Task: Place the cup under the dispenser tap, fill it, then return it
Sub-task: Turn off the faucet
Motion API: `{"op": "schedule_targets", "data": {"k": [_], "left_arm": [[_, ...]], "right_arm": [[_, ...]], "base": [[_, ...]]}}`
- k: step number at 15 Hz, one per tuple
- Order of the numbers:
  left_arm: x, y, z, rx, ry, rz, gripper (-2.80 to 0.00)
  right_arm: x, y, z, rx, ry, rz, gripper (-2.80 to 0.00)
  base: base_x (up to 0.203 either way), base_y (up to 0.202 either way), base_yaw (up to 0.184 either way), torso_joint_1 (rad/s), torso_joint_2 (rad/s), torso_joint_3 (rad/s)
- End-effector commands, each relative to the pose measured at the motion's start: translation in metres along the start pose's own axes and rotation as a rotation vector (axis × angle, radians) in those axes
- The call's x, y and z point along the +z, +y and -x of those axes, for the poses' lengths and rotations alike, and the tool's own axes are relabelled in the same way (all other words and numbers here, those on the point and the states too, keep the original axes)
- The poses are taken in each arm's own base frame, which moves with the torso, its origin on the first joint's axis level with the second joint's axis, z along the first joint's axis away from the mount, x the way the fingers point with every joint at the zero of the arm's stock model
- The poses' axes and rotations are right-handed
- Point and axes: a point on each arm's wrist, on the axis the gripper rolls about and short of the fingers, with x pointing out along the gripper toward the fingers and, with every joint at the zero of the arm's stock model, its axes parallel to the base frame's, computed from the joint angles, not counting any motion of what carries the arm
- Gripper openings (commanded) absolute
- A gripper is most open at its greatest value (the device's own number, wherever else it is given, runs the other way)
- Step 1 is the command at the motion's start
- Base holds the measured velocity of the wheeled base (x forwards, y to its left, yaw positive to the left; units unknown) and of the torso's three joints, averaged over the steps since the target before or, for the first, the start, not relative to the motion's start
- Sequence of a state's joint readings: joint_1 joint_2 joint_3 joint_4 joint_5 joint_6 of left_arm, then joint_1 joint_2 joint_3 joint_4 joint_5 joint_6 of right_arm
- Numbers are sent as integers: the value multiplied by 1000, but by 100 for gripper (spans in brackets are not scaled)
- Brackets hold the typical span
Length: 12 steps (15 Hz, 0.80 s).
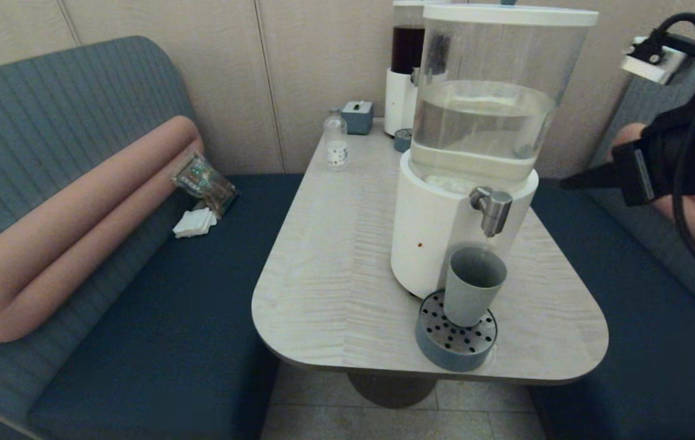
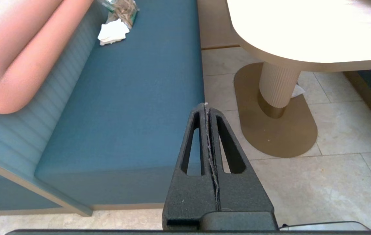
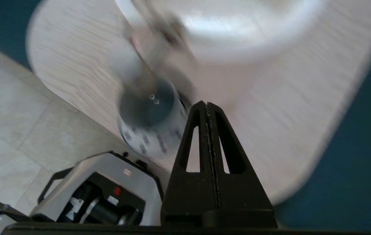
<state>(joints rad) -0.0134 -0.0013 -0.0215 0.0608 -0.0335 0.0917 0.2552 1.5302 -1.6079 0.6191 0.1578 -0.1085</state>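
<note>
The grey-blue cup (image 1: 473,286) stands upright on the round perforated tray (image 1: 457,340), right below the steel dispenser tap (image 1: 492,209) of the big clear-tank dispenser (image 1: 475,140). In the right wrist view the cup (image 3: 147,109) shows from above, blurred. My right gripper (image 1: 570,181) hangs shut and empty in the air to the right of the tap, well apart from it; its pressed-together tips (image 3: 207,104) show in the right wrist view. My left gripper (image 2: 206,106) is shut and empty, parked low over the floor beside the bench, out of the head view.
On the table (image 1: 335,244) behind the dispenser stand a small clear bottle (image 1: 335,143), a grey-blue box (image 1: 357,116) and a slimmer dark-tank dispenser (image 1: 405,73). Blue benches (image 1: 170,305) flank the table; the left one holds a pink bolster (image 1: 78,226), a snack bag (image 1: 203,182) and napkins (image 1: 194,223).
</note>
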Motion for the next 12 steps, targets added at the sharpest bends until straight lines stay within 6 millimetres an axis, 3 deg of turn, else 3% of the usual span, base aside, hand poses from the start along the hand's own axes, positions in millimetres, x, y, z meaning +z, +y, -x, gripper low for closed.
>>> {"op": "schedule_targets", "data": {"k": [1, 7, 12], "left_arm": [[0, 0, 0, 0, 0, 0, -280], [0, 0, 0, -1, 0, 0, -280], [0, 0, 0, -1, 0, 0, -280]], "right_arm": [[-20, 1, 48, -52, -47, -15, -280], [-115, 12, 126, -307, -208, -66, -280], [-179, 32, 149, -503, -301, -83, -280]], "base": [[0, 0, 0, 0, 0, 0], [0, 0, 0, 0, 0, 0], [0, 0, 0, 0, 0, 0]]}}
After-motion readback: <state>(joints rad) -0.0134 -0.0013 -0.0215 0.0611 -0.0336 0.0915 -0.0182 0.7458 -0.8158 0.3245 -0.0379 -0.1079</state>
